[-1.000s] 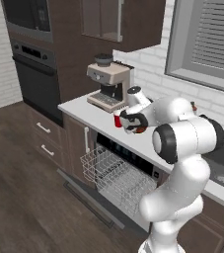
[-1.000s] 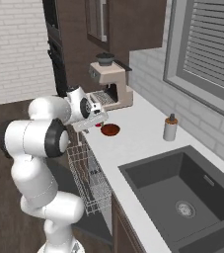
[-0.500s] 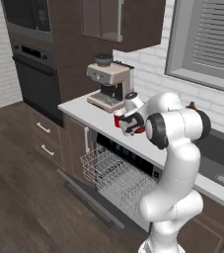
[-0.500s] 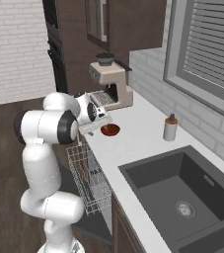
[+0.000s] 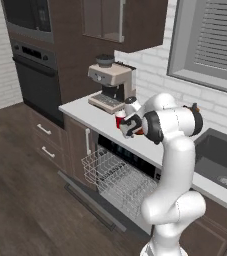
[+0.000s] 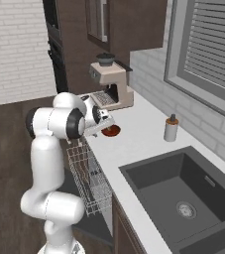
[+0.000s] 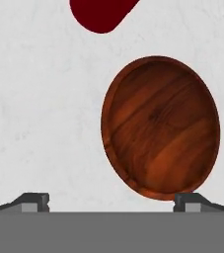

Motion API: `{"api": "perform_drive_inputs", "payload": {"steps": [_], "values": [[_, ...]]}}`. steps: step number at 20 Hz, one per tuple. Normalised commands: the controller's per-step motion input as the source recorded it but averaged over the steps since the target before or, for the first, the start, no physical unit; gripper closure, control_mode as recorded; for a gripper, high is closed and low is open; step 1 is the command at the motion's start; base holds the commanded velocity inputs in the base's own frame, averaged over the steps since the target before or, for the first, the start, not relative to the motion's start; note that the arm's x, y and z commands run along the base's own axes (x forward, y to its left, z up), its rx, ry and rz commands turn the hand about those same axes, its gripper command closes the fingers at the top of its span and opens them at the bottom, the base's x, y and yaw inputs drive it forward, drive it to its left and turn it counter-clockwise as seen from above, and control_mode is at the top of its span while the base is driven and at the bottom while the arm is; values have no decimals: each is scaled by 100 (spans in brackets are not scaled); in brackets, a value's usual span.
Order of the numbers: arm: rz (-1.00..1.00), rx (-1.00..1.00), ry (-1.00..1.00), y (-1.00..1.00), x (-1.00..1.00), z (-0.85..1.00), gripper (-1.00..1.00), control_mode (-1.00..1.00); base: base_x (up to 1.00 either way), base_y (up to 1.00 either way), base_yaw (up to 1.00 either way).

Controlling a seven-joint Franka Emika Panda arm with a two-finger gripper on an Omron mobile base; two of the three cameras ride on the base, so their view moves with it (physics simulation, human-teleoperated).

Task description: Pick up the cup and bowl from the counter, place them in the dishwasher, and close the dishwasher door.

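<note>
White arm bent over the counter [image 6: 139, 144], elbow raised, forearm angled down toward the worktop edge beside the coffee machine [image 5: 110, 85]. Gripper [image 7: 111, 200] pointing down at the surface, fingertips [image 7: 34, 200] spread wide with nothing between them. Reddish-brown bowl [image 7: 160, 126] flat on the white counter just below the hand, its near rim by one fingertip. Red cup [image 7: 101, 12] close beside the bowl, farther from the hand; also seen just left of the wrist [image 5: 119, 120]. Dishwasher [image 5: 130, 165] under the counter, dishwasher door [image 5: 87, 200] dropped open, wire rack [image 5: 112, 175] pulled out.
</note>
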Motion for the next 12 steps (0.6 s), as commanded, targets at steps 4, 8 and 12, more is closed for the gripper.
{"api": "perform_drive_inputs", "payload": {"steps": [4,8,12], "values": [[1,0,0,0,41,-18,-100,-100,0,0,0],[3,0,0,0,28,-24,-100,-100,0,0,0],[2,0,0,0,19,-26,-100,-100,0,0,0]]}}
